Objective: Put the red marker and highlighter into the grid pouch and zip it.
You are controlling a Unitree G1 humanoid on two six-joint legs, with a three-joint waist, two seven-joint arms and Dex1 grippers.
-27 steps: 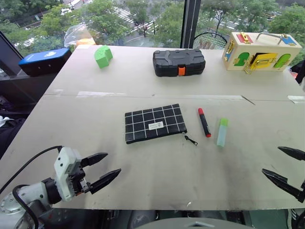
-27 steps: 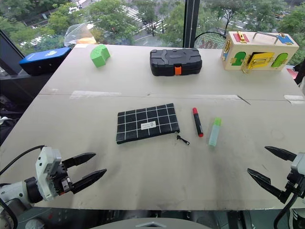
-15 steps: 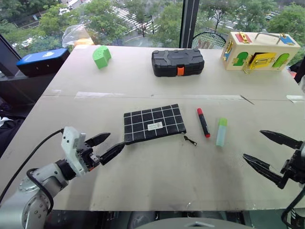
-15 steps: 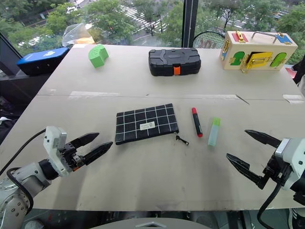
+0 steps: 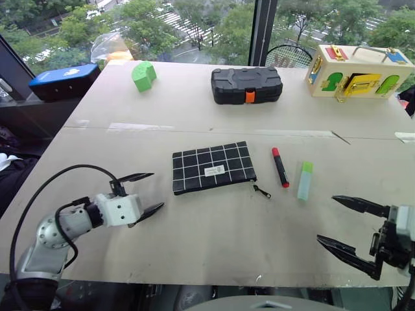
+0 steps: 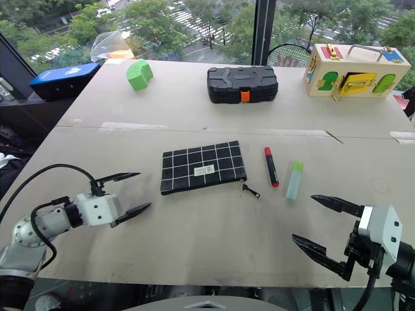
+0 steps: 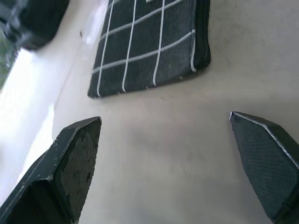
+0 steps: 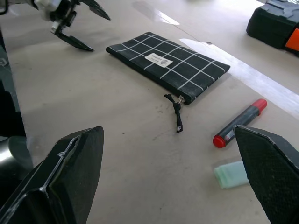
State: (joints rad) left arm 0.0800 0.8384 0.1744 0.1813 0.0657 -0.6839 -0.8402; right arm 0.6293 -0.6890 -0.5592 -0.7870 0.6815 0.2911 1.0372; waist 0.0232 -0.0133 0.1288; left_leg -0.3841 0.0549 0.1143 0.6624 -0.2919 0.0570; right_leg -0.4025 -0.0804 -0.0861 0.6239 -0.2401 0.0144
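A: Tool status? Left tool [image 5: 144, 192] is released and empty, jaws wide, low over the tabletop [image 5: 214, 240] just beside the grid pouch [image 5: 213, 168], at its left end. Right tool [image 6: 322, 225] is also released and empty, hovering near the front edge, apart from the pens.

B: So nothing grasped. Progress?

A: I'd call it zero. Red marker [image 5: 279, 167] and highlighter [image 5: 304, 180] both lie on the tabletop right of the pouch, side by side, not touching. The pouch lies flat, its zipper pull [image 5: 260, 190] trailing off its right corner; can't tell whether it's unzipped.

B: Left to do?

A: Open the pouch if it's closed, load both pens, zip.

B: Counts?

A: One pouch, one marker, one highlighter. Farther back: one black case [image 5: 246, 85], one green block [image 5: 142, 75], one wooden latch box [image 5: 360, 71], one blue box [image 5: 61, 80].
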